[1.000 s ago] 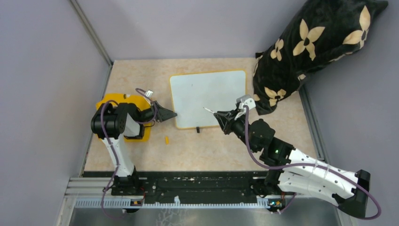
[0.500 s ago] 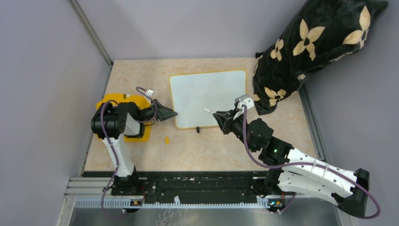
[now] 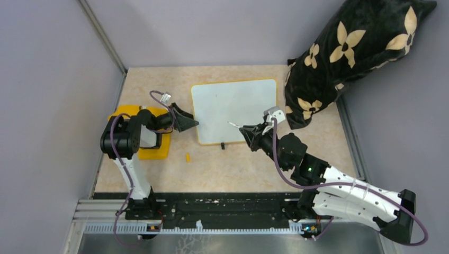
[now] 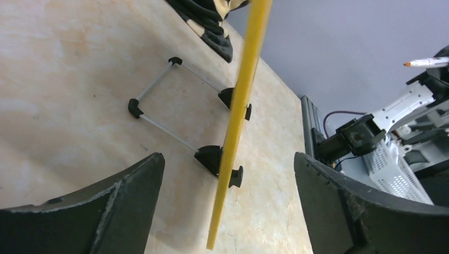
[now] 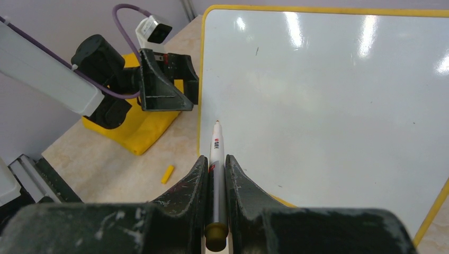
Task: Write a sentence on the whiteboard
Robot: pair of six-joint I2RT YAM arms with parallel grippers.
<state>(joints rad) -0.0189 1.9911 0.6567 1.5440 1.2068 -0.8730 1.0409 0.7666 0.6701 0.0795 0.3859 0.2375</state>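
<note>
A black flowered cushion (image 3: pixel 349 58) is leaning in the bench's (image 3: pixel 238 169) far right corner; a yellow pad (image 5: pixel 140 132) and an orange cap (image 3: pixel 187 156) are lying near its left edge.

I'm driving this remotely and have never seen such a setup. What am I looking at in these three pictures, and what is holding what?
Two robot arms are bolted at the near edge of a table. The overhead picture looks down on both. The other two come from a camera on each arm's wrist, looking forward between that arm's own jaws. On the table are a whiteboard, a yellow pad under the left arm, a small yellow piece and a black flowered cushion. The right gripper is shut on a marker, its tip above the board. The left gripper is open, its jaws either side of the board's left edge, not touching it. I see no writing yet.
</note>
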